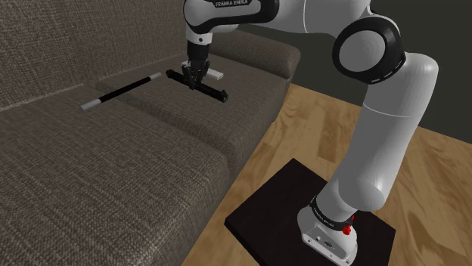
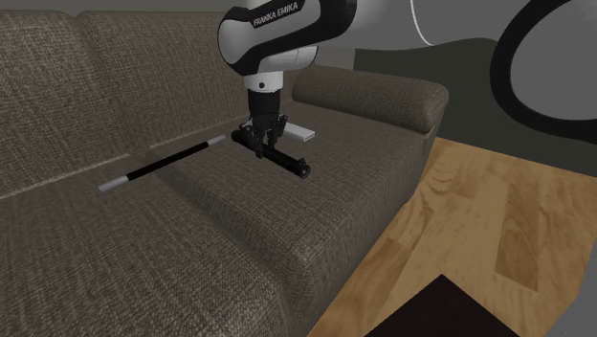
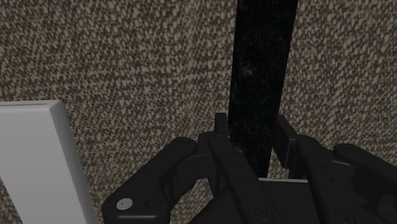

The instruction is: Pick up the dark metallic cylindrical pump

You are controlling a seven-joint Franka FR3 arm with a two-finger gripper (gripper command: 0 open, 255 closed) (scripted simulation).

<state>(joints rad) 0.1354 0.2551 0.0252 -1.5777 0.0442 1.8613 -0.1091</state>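
Reaching over the brown sofa (image 1: 113, 174) in the shoulder view, the arm holds its gripper (image 1: 196, 75) upright over the far seat cushion, its tips on the dark pump (image 1: 215, 92), which lies flat on the fabric. A black rod (image 1: 121, 92) with white ends lies apart toward that view's left, and a white block (image 1: 216, 75) sits just beside the gripper. In the second exterior view the gripper (image 2: 265, 142) stands on the pump (image 2: 290, 161) near its middle, with the rod (image 2: 163, 164) to the left and the block (image 2: 302, 133) behind. In the wrist view the fingers (image 3: 221, 127) stand narrow, pressed against both sides of the pump (image 3: 261, 63), with the block (image 3: 38, 159) off to one side.
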